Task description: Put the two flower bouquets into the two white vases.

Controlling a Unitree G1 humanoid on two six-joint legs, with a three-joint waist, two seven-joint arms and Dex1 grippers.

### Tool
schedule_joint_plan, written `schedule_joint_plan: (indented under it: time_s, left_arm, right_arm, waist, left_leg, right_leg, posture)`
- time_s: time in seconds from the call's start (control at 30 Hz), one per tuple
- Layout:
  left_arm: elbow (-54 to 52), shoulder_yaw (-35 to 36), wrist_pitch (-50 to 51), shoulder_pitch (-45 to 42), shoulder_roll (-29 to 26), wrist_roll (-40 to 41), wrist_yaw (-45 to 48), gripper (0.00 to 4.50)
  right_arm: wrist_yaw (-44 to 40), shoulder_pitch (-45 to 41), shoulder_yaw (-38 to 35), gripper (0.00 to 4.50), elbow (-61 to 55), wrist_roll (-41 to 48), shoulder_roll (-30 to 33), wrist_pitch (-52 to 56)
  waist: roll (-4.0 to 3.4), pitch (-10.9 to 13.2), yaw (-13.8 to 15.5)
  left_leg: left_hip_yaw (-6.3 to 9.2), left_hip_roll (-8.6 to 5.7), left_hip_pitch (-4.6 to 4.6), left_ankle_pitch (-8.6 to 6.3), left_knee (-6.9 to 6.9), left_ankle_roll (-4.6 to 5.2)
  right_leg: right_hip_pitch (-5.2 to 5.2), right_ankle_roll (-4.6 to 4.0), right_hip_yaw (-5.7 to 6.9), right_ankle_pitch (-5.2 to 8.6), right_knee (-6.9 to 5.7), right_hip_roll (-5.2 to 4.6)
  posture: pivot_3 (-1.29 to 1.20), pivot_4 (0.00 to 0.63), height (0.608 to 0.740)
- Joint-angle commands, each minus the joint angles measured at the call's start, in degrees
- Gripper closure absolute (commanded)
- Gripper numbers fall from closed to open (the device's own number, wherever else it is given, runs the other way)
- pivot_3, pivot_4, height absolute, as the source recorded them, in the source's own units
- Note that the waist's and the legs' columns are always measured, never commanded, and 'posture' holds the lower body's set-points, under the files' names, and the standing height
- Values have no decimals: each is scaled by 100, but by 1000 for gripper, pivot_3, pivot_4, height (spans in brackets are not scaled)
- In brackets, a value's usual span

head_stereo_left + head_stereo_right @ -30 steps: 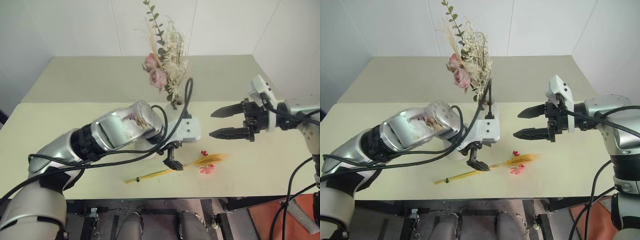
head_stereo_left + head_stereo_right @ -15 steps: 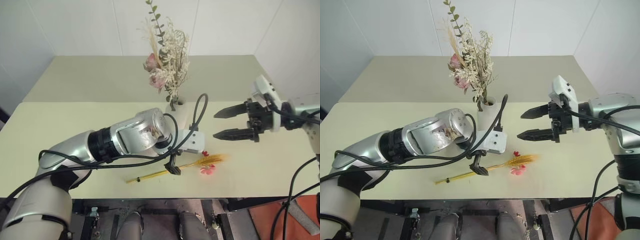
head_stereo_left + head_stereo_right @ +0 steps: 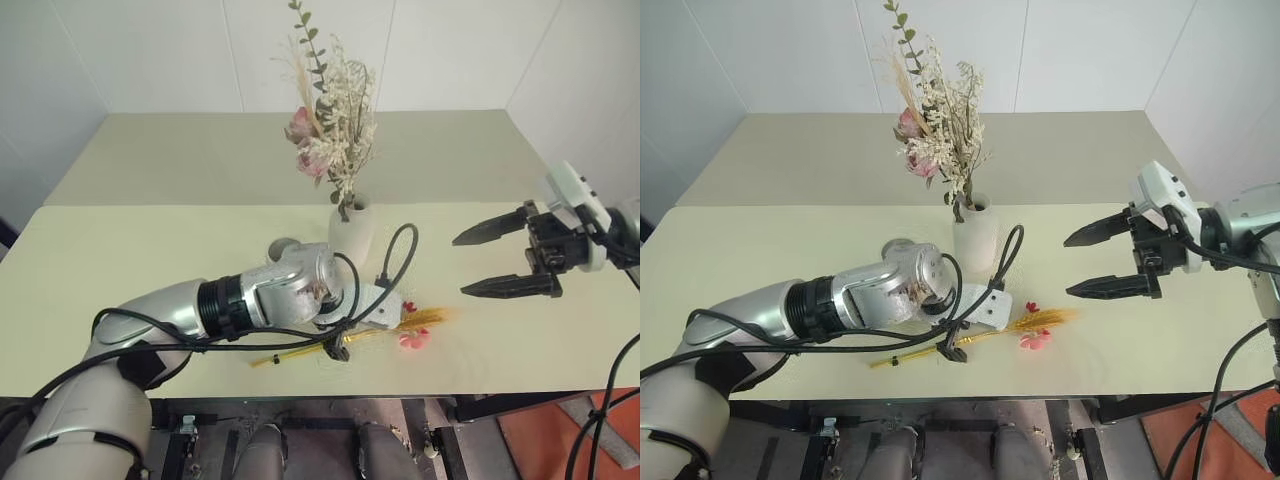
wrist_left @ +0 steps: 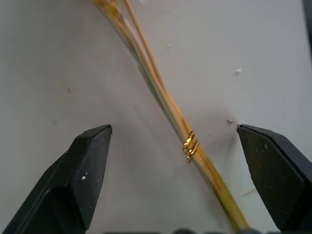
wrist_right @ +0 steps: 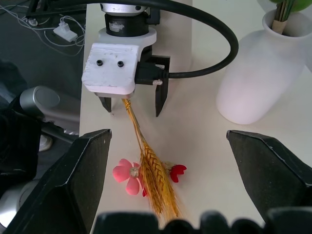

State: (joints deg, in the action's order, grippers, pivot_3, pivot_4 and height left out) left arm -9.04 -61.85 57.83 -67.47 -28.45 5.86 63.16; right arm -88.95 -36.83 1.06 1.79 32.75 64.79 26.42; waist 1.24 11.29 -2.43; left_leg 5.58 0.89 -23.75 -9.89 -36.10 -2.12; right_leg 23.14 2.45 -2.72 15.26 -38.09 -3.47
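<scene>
Jaws of my left gripper (image 4: 173, 161) stand released, one finger on each side of the slim bundle of yellow stalks (image 4: 165, 105), which lies flat on the table (image 3: 120, 260) and runs across the gap between them. My right gripper (image 3: 505, 260), also spread wide, hangs well apart, so the left arm is nearer.
</scene>
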Motion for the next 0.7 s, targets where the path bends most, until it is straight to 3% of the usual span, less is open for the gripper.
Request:
schedule_joint_plan:
  time_s: [0.03,0.4,0.7]
  left_arm:
    - [-68,114,7,88,95,-184,-64,900]
    - [-200,325,-71,213,19,-353,-68,4335]
    - [-114,1110,-494,485,141,-333,-237,4426]
  right_arm:
    - [-351,15,-231,0,-103,62,96,-135]
    - [-245,121,-333,0,-90,31,92,-194]
    - [-201,140,-386,0,-31,-17,84,-212]
  waist:
    - [-3,-2,5]
    - [-3,-2,3]
    - [-3,-2,9]
  left_leg:
    - [0,-2,2,0,-2,0]
    - [0,-1,0,0,-9,0]
    - [0,-2,-1,0,-10,0]
  right_leg:
    - [-2,1,0,0,0,-1]
    - [-4,4,0,-2,0,-1]
    - [-3,4,0,-2,0,-2]
  posture:
    - [0,150,740]
    - [0,150,740]
    - [0,150,740]
